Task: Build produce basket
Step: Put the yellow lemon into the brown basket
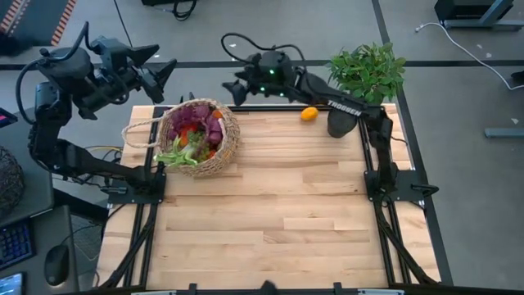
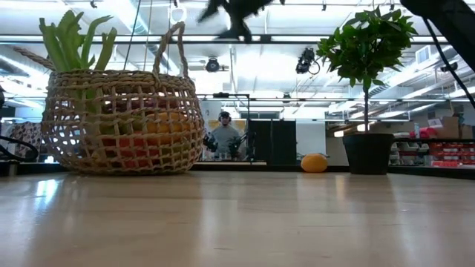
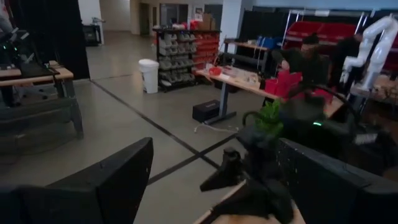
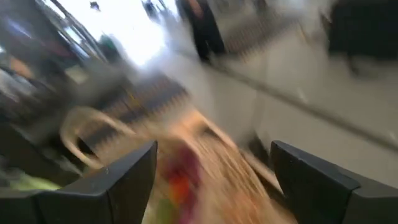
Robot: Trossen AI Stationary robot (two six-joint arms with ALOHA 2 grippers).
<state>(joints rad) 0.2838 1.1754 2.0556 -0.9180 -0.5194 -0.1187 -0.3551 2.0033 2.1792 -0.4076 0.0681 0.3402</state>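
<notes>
The tan wicker basket [image 1: 196, 135] stands on its base at the table's far left, filled with produce: purple leaves [image 1: 199, 115], a leek [image 1: 176, 156] and red pieces. One orange fruit [image 1: 309, 114] lies on the table near the far edge. My right gripper [image 1: 236, 88] hovers open above the far edge, just right of the basket and clear of it. Seen blurred in its wrist view, the basket [image 4: 180, 180] lies ahead of the gripper. My left gripper [image 1: 160, 72] hangs open in the air beyond the table's far left corner. Both grippers have nothing between their fingers.
A leafy potted plant [image 1: 364, 74] in a black pot [image 1: 342, 121] stands at the far right, close to the orange fruit. A dark wire-mesh basket [image 1: 8, 180] sits off the table to the left. The near half of the table [image 1: 270, 229] is bare wood.
</notes>
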